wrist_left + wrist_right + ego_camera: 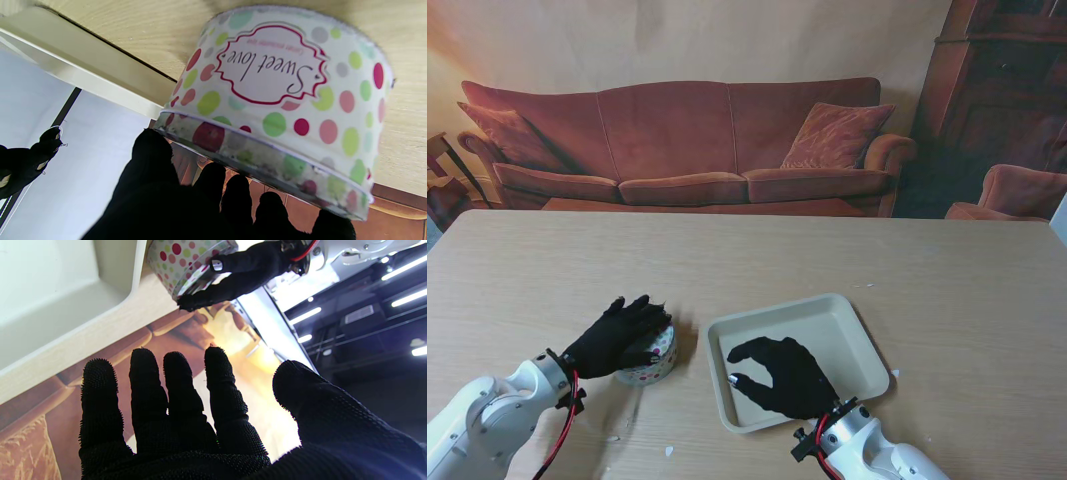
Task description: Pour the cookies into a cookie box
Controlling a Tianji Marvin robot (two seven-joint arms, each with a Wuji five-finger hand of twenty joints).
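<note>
Tin [653, 357] with coloured dots stands on the desk [907, 260], just left of the tray [859, 335]. The left robot hand [617, 335] lies over its lid, fingers draped, grasp uncertain. The right robot hand [779, 377] hovers over the tray, fingers spread, holding nothing.

Left hand [617, 335] at 8 o'clock, palm down, fingers [150, 156] draped forward. Right hand [782, 375] at 6 o'clock, 5 fingers [146, 386] spread, holding nothing.
</note>
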